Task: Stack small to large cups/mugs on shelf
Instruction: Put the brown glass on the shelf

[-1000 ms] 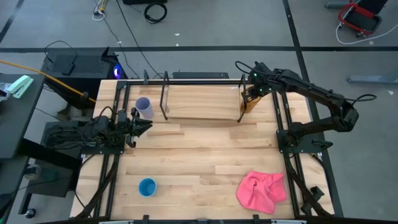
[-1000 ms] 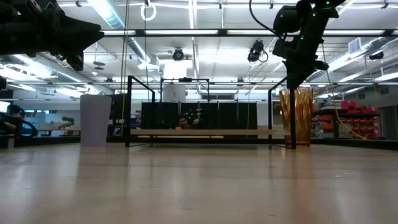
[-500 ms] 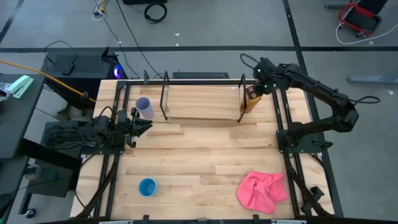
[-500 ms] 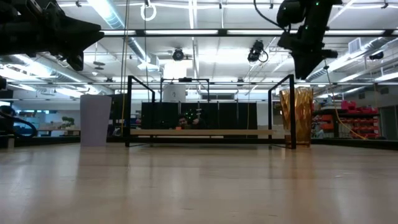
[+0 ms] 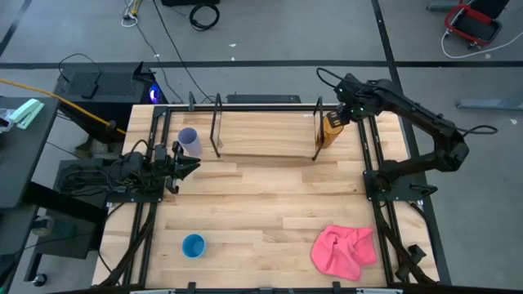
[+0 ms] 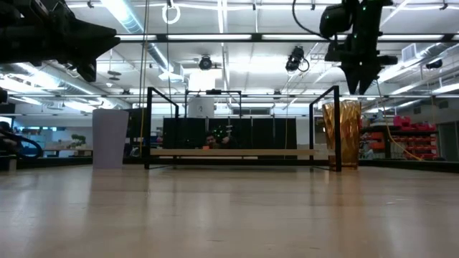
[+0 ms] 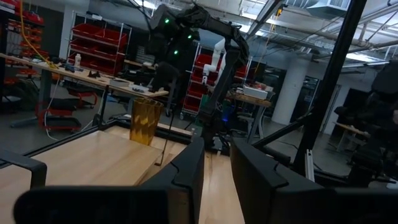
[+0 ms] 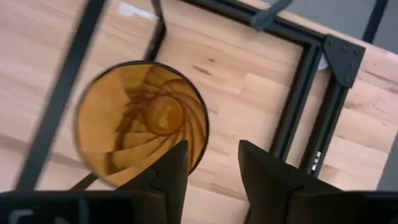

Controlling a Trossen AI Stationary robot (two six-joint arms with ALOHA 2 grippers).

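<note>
Blue cup (image 5: 194, 245): near table edge, far from shelf (image 5: 265, 134).
Left gripper (image 5: 189, 166): idle, fingers slightly parted, empty.
Lavender cup (image 5: 189, 141): beside shelf's left end.
Right gripper (image 6: 361, 84): released, above amber cup (image 5: 330, 128).
Risk: descending off-centre could topple it.

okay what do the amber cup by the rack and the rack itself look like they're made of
The amber cup looks like translucent plastic: light passes through its walls and a swirled pattern shows inside. The rack seems to be thin black metal rods, probably painted, around a pale wood board with visible grain.
</note>
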